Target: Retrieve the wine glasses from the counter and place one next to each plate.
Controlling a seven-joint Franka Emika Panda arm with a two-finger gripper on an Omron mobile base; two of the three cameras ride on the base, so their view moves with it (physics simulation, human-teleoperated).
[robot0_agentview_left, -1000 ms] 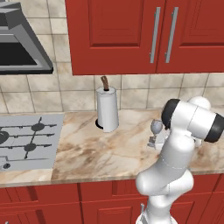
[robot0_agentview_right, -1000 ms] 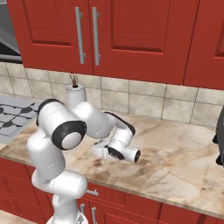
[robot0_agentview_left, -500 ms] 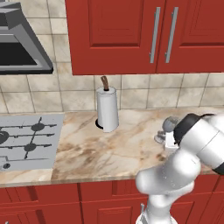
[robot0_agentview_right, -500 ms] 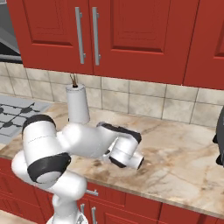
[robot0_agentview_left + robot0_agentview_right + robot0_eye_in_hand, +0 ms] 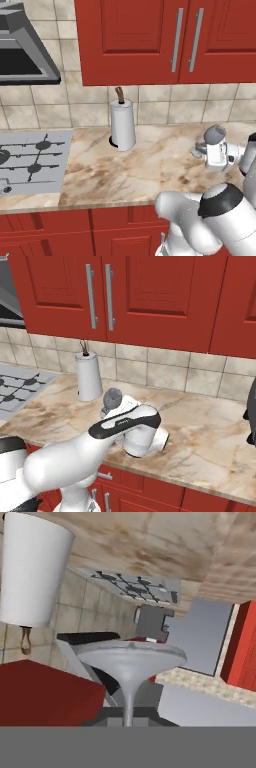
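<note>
While the tool (image 5: 201, 148) is clamping shut on the thin stem of the translucent grey-blue wine glass (image 5: 214, 134), the glass's long axis is tilted above the beige marbled bench (image 5: 140, 172), leaving a straight lift clear.

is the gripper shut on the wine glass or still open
Shut on it: in the hand view the wine glass stem runs down between the closed gripper fingers.

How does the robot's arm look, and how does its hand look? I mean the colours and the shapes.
The arm is glossy white, built of thick rounded segments with dark grey or black joint caps and one dark band along the forearm. The hand is a white, boxy block with small dark details. No cables are visible, but a small marking shows on the dark band.
</note>
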